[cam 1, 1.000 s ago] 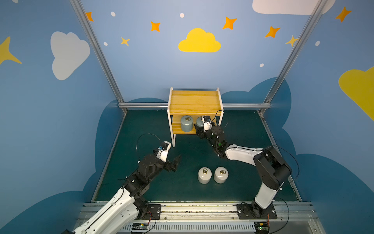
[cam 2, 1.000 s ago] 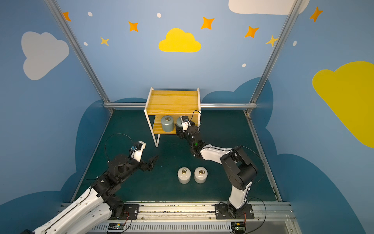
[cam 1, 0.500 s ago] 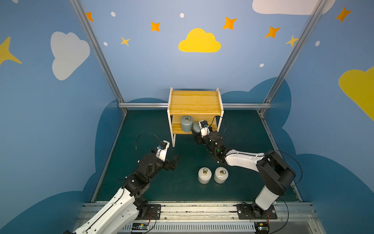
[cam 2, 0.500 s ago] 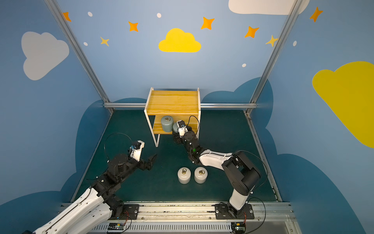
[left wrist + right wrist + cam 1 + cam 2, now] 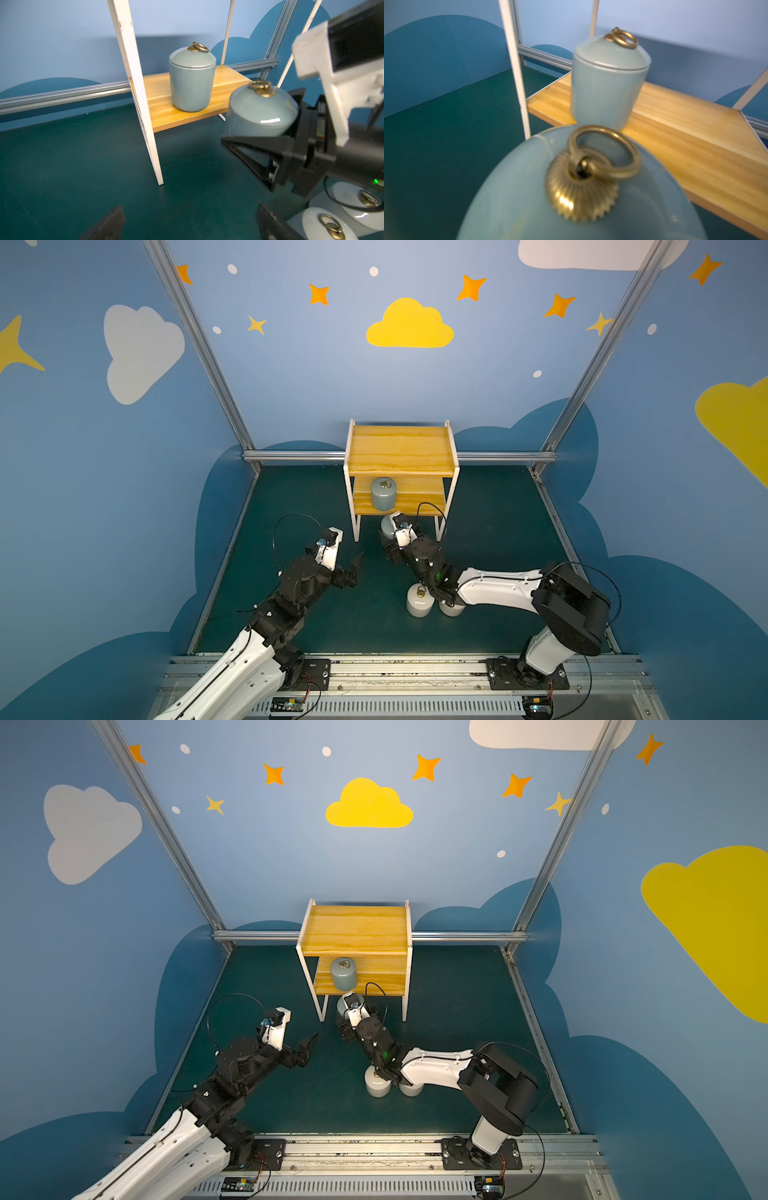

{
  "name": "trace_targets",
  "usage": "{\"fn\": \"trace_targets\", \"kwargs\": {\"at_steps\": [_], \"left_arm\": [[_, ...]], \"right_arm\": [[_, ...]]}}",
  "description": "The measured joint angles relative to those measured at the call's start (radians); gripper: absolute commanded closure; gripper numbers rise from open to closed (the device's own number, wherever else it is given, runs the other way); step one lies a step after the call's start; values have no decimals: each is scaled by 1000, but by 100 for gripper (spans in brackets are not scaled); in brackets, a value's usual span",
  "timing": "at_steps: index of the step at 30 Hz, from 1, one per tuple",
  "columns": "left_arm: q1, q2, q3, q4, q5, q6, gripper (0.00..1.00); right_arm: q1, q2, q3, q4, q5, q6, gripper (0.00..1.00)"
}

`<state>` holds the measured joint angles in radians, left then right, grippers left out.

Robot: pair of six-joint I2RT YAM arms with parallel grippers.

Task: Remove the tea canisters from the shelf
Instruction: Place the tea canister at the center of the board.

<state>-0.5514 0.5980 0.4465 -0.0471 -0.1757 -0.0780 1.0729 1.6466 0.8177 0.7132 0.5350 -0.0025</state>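
The shelf (image 5: 401, 448) stands at the back of the green mat. One grey-blue tea canister (image 5: 383, 494) (image 5: 192, 79) is upright on its lower board (image 5: 675, 116). My right gripper (image 5: 390, 537) is shut on a second grey-blue canister (image 5: 386, 524) (image 5: 259, 113) (image 5: 512, 203), which hangs slightly tilted just in front of the lower board, between the front legs. Two white canisters (image 5: 419, 602) (image 5: 451, 608) stand on the mat, partly hidden under the right arm. My left gripper (image 5: 354, 570) (image 5: 190, 216) is open and holds nothing, left of the held canister.
The shelf's white front legs (image 5: 143, 116) (image 5: 440, 526) flank the held canister. An aluminium rail (image 5: 291, 455) runs along the back wall. Blue walls close both sides. Bare green mat (image 5: 365, 630) lies in front of the white canisters.
My right gripper has drawn its grey-blue canister out of the lower tier, forward and down past the board's front edge. The left arm has barely moved.
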Motion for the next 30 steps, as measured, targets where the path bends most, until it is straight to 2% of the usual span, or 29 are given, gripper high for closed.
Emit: {"fn": "trace_targets", "kwargs": {"at_steps": [7,15,20,30], "left_arm": [[3,-75,-8,-5,-44,-1,0],[61,-67,-8,-5,-66,-6,0],[122,-70,-10,-3,-64,-26,0],[167,-42,-17,10,-29,-51,0]], "right_arm": [[142,-2,-29,1,140,9,37],[284,-2,-37,0,307,62,38],[346,-2,-37,-19,375,136,38],[403,1,-39,-156,433,338,38]]}}
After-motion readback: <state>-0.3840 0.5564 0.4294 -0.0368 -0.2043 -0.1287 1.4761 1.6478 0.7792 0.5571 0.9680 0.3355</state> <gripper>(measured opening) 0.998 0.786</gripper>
